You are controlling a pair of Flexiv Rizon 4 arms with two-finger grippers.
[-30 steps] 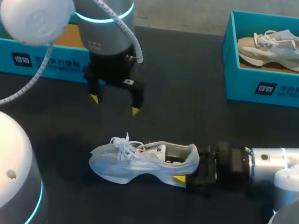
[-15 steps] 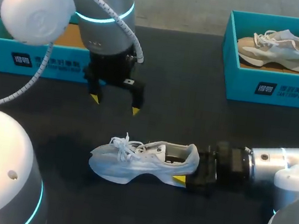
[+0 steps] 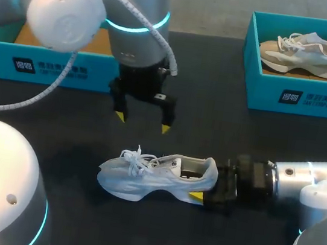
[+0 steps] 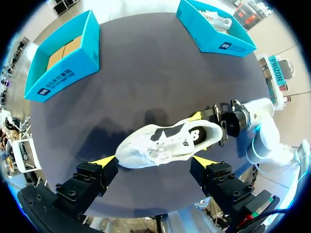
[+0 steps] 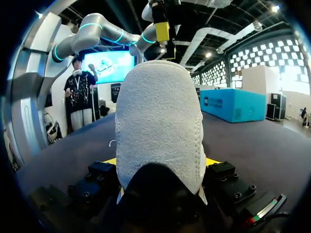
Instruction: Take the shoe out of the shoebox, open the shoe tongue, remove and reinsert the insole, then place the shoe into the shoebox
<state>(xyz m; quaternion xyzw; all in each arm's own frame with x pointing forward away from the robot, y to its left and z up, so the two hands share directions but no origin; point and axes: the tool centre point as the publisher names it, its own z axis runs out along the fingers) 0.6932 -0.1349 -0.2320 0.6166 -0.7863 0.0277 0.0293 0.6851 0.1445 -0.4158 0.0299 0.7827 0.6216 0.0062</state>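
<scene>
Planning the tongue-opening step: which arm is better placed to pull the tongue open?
Left. The left gripper hangs open over the shoe, by its laces; the right gripper is shut on the heel.

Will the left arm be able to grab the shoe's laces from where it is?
Probably yes. The left end effector hangs open above the white shoe, nothing between them, and the right end effector grips only the heel, clear of the laces.

I work over a dark, matte table (image 3: 212,123) that fills the frame from the lower edge almost to the top. Light falls evenly on it; a faint shadow darkens it left of centre.
</scene>
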